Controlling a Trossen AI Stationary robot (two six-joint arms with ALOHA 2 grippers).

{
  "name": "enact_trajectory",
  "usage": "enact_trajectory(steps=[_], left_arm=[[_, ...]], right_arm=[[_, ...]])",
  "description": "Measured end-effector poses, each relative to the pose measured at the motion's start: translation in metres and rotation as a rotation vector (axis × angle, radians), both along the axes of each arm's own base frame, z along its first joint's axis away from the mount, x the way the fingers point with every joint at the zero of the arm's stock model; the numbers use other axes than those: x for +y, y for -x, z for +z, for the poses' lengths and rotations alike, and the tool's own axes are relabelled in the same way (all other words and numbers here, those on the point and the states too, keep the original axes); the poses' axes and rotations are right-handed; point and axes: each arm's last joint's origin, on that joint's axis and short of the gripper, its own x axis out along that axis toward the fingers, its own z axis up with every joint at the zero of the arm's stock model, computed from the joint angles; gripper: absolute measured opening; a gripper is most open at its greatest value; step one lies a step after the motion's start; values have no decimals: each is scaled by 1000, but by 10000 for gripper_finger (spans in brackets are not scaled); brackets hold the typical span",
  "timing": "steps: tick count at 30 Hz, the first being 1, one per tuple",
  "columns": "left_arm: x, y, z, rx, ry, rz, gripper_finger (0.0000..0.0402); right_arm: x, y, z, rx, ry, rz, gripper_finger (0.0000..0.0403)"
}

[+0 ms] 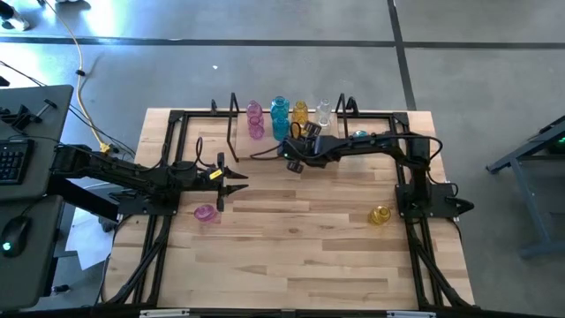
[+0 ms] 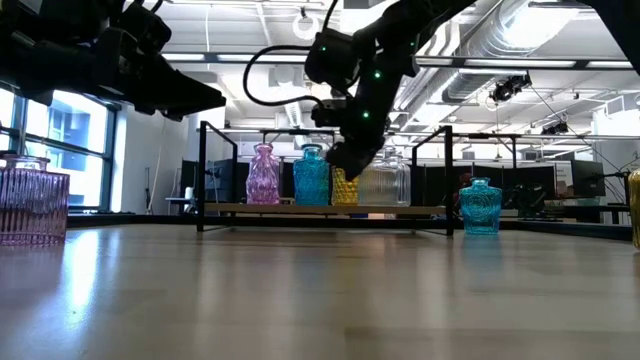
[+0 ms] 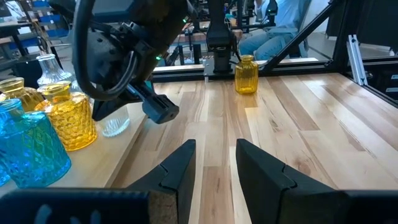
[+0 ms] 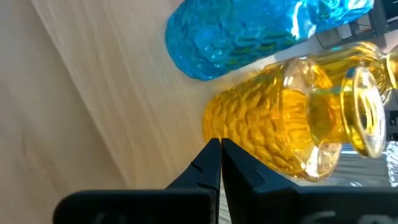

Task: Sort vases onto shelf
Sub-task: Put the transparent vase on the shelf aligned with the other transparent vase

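The black shelf stands at the table's far edge and holds pink, teal, yellow and clear vases. My right gripper is shut, and its tips are at the lower body of the front yellow vase beside a teal vase. My left gripper is open and empty over the table's left part. A pink vase stands on the table just nearer than it. My right gripper's shut fingertips sit right at the lower body of the front yellow vase, which stands upright on the shelf. I cannot tell whether they touch it.
A yellow vase stands alone on the table near the right arm's base. A teal vase stands just outside the shelf's right end post. Bare wood lies across the middle and near part of the table. A seated person is beyond the table.
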Motion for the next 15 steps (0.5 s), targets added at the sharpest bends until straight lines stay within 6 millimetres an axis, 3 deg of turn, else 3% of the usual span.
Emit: enact_trajectory(steps=[15], left_arm=[[0, 0, 0, 1, 1, 0, 103]], right_arm=[[0, 6, -2, 21, 20, -77, 2]])
